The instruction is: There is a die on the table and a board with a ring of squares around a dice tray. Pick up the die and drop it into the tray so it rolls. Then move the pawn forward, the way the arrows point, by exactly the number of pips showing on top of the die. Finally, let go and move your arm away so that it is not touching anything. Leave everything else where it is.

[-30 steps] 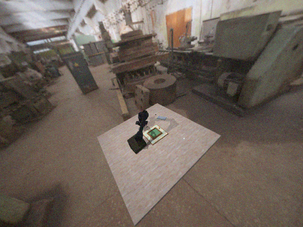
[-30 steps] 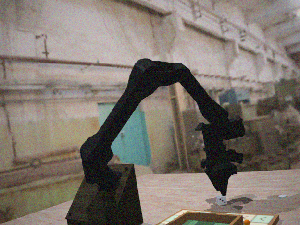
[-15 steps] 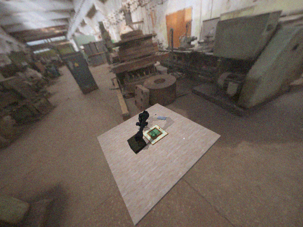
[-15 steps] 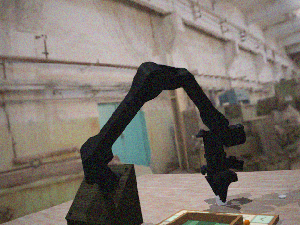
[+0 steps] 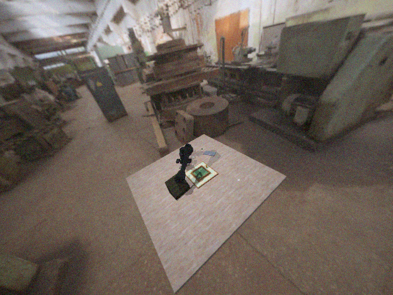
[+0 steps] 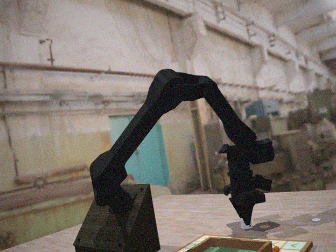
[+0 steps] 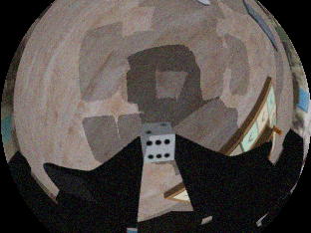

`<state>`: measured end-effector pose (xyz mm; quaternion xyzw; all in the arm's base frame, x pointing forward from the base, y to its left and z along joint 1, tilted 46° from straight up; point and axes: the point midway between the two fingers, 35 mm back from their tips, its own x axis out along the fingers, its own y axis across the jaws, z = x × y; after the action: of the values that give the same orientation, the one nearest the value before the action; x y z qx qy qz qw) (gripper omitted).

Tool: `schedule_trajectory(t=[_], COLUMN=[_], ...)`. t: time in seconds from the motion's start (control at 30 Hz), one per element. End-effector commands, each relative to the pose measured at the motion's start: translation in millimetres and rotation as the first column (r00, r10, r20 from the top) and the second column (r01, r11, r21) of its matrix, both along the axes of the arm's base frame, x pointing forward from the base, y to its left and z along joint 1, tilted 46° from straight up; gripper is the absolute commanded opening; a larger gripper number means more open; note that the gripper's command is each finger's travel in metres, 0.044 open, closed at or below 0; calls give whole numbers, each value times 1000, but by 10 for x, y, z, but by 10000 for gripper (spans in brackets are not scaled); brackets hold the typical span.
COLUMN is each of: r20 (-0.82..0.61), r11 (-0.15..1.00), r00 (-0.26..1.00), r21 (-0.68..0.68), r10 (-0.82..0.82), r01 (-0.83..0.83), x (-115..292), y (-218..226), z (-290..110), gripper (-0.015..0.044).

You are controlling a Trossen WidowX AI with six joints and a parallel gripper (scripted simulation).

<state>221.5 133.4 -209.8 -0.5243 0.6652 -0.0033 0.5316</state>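
The white die [image 6: 242, 224] [image 7: 158, 148] is between the fingertips of my gripper [image 6: 246, 220] [image 7: 156, 139], which is shut on it. The die is at or just above the table, beyond the board in the exterior view; I cannot tell if it touches. A six-pip side faces the wrist camera. The board [image 5: 211, 175] [image 6: 294, 245] [image 7: 250, 138] has pale arrow squares around the dice tray [image 5: 201, 171] [image 6: 233, 243]. The tray has a green floor and brown walls; no die shows in it. The orange pawn [image 5: 206, 166] [image 6: 276, 248] [image 7: 277, 130] stands on the ring.
A flat blue-grey piece [image 5: 210, 152] [image 7: 261, 25] lies past the board. A white disc [image 6: 316, 219] [image 7: 203, 1] lies on the table beyond the die. A small white spot [image 5: 239, 179] shows right of the board. The dark arm base [image 5: 177, 188] [image 6: 119, 230] stands beside the board.
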Motion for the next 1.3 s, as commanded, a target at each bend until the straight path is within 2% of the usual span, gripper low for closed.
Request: schedule_trajectory(t=[0.0, 0.27, 0.53, 1.27], r20=[10, 8, 6, -278], r11=[1000, 1000, 1000, 952], r00=[1000, 1000, 1000, 912], r21=[19, 19, 19, 37], r10=[2, 1, 4, 303], r01=[-2, -1, -4, -305], x=[7, -133, -145, 443], y=[276, 750, 780, -83], z=[230, 808, 867, 1624], gripper=[0, 0, 0, 0])
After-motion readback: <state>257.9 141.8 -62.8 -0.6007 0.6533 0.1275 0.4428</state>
